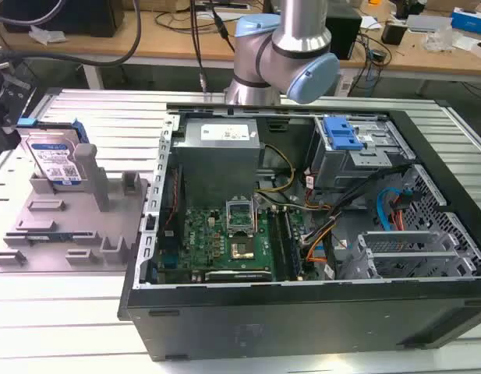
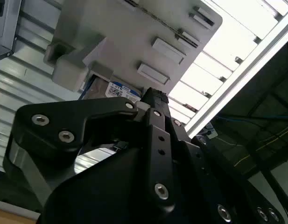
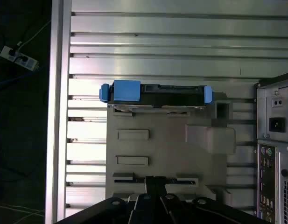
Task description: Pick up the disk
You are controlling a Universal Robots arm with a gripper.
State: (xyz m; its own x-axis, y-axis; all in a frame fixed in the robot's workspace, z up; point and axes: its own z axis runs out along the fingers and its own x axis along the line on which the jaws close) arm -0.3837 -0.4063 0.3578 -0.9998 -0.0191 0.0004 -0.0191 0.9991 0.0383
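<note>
Slatted aluminium table [image 1: 68,319] is the ground of the scene, and on it the disk [image 1: 57,160] is stood upright on its long edge at the far end of the grey fixture tray [image 1: 76,241], on the exterior view's left. Its label is turned to the camera, and one lower corner is covered by a grey post [image 1: 93,175] of the tray.

In the first wrist view only the thin upper edge of the disk [image 3: 155,91] is seen, with a blue rail at each end. In the second wrist view the disk [image 2: 116,89] is mostly hidden; a small piece of label can be made out.

The gripper [image 3: 155,180] is held well apart from the disk, over the other end of the tray [image 3: 158,140]. Its jaws are drawn together and nothing is held.

Bare slats are left around the tray. The open computer case [image 1: 302,312] is placed just beside it on the exterior view's right.
</note>
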